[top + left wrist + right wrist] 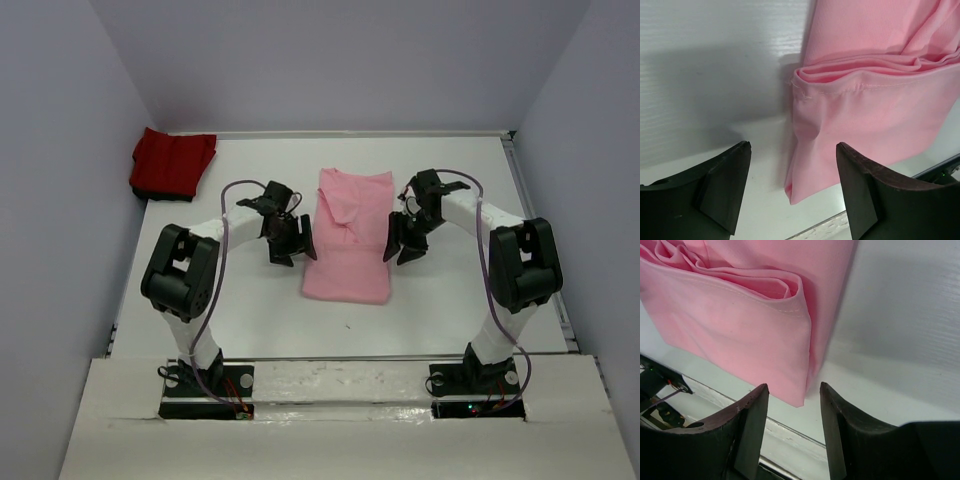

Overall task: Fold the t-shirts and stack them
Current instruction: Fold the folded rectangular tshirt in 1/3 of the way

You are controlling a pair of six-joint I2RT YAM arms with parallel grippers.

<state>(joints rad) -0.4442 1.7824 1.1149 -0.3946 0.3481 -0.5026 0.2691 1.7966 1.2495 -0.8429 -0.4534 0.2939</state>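
At the left hand (pixel 791 150), the two fingers stand wide apart with nothing between them. They hang just off the left edge of the pink shirt (pixel 348 245). The right hand (pixel 792 387) mirrors it on the other side, fingers moderately apart and empty, with a stitched corner of the cloth lying just beyond its tips. The shirt lies flat in the middle of the bench (pixel 450 300), already narrowed into a long panel with the collar end away from the arms.

The step in hand looks like the crosswise fold. To do it well, each hand should come in low at matching spots on its own side. Each should slide one finger under every layer and close only once the whole stack is between the fingers. The side edges show several loose layers, so a shallow pinch would likely catch only the top one. Both hands should lift together and travel evenly, or the panel will skew.

The red shirt (pixel 172 163) sits folded in the far left corner, well apart.
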